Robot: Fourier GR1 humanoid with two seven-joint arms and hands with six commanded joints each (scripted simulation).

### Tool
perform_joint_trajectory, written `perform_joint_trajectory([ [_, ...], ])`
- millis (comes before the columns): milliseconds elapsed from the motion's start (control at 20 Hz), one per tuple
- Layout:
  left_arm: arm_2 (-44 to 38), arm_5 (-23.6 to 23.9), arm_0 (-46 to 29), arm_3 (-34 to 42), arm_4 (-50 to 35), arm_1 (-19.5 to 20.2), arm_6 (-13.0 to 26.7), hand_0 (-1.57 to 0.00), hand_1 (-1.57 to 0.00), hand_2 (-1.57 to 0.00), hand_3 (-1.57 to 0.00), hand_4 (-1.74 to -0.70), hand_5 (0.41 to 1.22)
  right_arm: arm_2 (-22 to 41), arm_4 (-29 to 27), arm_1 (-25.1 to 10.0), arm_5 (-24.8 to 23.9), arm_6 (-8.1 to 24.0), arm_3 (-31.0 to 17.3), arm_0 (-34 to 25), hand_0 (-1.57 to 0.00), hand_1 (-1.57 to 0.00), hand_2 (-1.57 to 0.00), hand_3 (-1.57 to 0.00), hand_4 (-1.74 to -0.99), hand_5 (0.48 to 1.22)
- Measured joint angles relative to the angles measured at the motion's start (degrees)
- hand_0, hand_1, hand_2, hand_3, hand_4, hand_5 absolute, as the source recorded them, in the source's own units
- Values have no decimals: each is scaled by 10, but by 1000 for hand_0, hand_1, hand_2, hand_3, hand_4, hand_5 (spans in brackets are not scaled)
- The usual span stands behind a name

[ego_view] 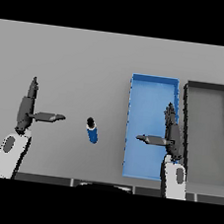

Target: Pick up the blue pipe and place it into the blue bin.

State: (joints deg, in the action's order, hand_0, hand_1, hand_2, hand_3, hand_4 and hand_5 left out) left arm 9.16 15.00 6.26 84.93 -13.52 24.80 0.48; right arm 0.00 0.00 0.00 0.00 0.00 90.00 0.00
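A blue pipe (92,131) is standing upright on the grey table (80,60), between the two hands and just left of the blue bin (153,96). A dark bin (185,118) is sitting beside the blue one, on its right. The left hand (26,108) is hovering left of the pipe, fingers straight, thumb pointing toward it. The right hand (172,134) is hanging over the blue bin's right side, fingers straight, thumb pointing left.
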Motion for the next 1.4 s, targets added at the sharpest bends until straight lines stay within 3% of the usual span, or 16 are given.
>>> perform_joint_trajectory([
  [300,2,2,-4,5,1,-2,-7,1,1,1,1,-1186,605,2,-1,1,1,-3,3,6,1,1,1,1,-1254,598],
  [350,11,-68,-21,11,-13,36,-34,1,1,1,1,-1188,606,21,34,-34,17,-33,20,32,1,1,1,1,-1255,597],
  [450,12,-151,-33,-6,-31,78,-61,1,1,1,1,-1189,604,44,72,-67,31,-52,49,66,1,1,1,1,-1249,598],
  [800,46,-240,-43,8,-21,115,-95,1,1,1,1,-1168,592,62,92,-79,37,-16,76,70,1,1,1,1,-1226,596],
  [1050,100,-295,-63,68,-13,129,-65,1,1,1,1,-1187,532,65,93,-81,44,-42,69,70,1,1,1,1,-1254,626],
  [1400,168,-297,-47,89,28,79,-22,1,1,1,1,-1203,483,68,92,-77,45,-41,77,70,1,1,1,1,-1299,654],
])
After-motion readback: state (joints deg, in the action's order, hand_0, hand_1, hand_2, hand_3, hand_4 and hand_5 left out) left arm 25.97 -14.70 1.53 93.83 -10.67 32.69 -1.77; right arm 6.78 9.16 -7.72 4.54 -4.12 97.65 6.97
